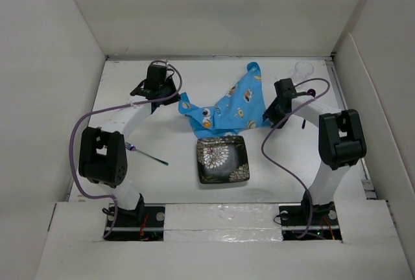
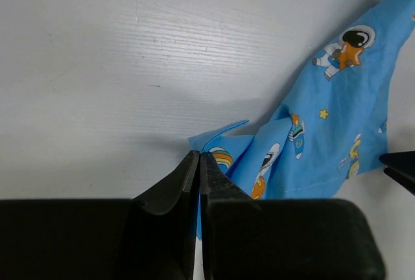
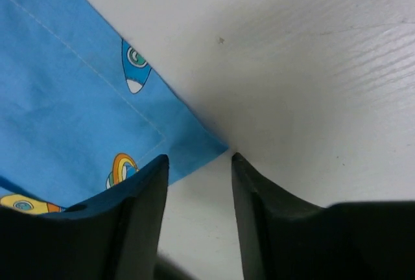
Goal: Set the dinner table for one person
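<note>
A crumpled blue cartoon-print cloth (image 1: 227, 105) lies mid-way back on the white dinner table (image 1: 194, 72). My left gripper (image 1: 174, 98) is at the cloth's left corner. In the left wrist view its jaws (image 2: 199, 155) are shut, with a sliver of blue cloth (image 2: 324, 131) pinched between them. My right gripper (image 1: 269, 120) is down at the cloth's right corner. In the right wrist view it (image 3: 200, 158) stands open, and the tip of the cloth (image 3: 71, 98) reaches just between its fingertips. A dark square floral plate (image 1: 222, 159) sits in front of the cloth.
A fork with a dark teal handle (image 1: 148, 155) lies on the table left of the plate. A clear glass (image 1: 303, 69) stands at the back right corner. White upright panels wall in the left, back and right sides. Purple cables loop beside both arms.
</note>
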Motion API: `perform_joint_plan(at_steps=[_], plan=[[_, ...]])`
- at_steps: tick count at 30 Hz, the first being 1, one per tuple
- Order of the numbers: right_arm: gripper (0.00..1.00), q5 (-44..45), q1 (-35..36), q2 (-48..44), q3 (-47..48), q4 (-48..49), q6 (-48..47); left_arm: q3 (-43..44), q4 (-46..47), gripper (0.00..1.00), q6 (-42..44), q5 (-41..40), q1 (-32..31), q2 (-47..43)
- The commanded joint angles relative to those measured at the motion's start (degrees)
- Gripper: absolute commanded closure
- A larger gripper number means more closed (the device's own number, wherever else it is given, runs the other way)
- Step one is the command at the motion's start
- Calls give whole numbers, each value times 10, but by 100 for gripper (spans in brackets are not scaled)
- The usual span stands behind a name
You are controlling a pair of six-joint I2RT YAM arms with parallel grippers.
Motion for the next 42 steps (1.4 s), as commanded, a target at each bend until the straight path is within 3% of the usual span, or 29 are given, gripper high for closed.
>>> perform_joint_plan(at_steps=[1,5,10,15,18,26,36,39,40,42], plan=[[48,30,7,23,37,-44,25,-8,14,100,0,-23,0,-48],[49,41,14,48,70,-70,25,-13,11,100,8,-47,0,-65],[59,46,43,75,109,-98,22,-28,17,100,17,-37,0,-72],[46,60,67,61,91,-94,30,-40,28,100,9,-20,0,-69],[45,80,84,52,75,-90,21,-40,26,100,9,-23,0,-68],[67,70,84,107,137,-159,4,-6,7,100,8,-25,0,-83],[77,56,73,163,207,-216,-11,-12,7,100,16,-30,0,-111],[90,53,79,188,242,-233,-15,-10,3,100,19,-30,0,-116],[100,55,80,188,245,-228,-13,-12,2,100,20,-28,0,-118],[100,69,87,169,242,-218,-11,-14,2,100,22,-26,0,-120]])
